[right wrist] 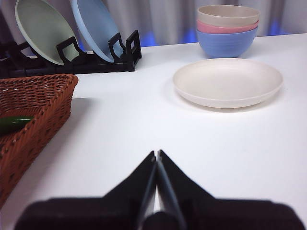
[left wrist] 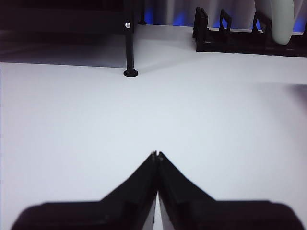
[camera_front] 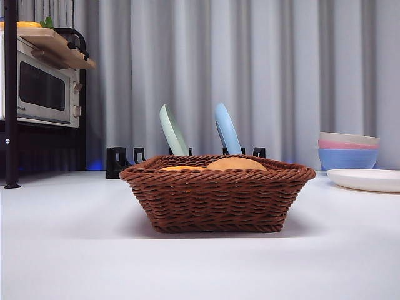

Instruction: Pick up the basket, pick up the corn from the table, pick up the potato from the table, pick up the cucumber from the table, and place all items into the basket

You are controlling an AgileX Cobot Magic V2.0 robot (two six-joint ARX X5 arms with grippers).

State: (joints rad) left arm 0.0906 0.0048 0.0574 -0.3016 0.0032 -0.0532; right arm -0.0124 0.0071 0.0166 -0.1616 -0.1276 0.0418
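Observation:
The dark brown wicker basket (camera_front: 217,195) stands in the middle of the white table (camera_front: 69,250). Inside it the tan potato (camera_front: 236,164) rises above the rim, and a strip of the orange corn (camera_front: 181,168) shows beside it. In the right wrist view the basket's corner (right wrist: 33,115) shows with the green cucumber (right wrist: 13,123) lying inside. My left gripper (left wrist: 157,154) is shut and empty over bare table. My right gripper (right wrist: 157,153) is shut and empty, off to the basket's side. Neither gripper shows in the front view.
A black dish rack (camera_front: 122,160) with a green plate (camera_front: 172,131) and a blue plate (camera_front: 227,129) stands behind the basket. Stacked bowls (camera_front: 348,150) and a white plate (camera_front: 365,179) sit at the right. A microwave on a black shelf (camera_front: 40,87) stands at the left.

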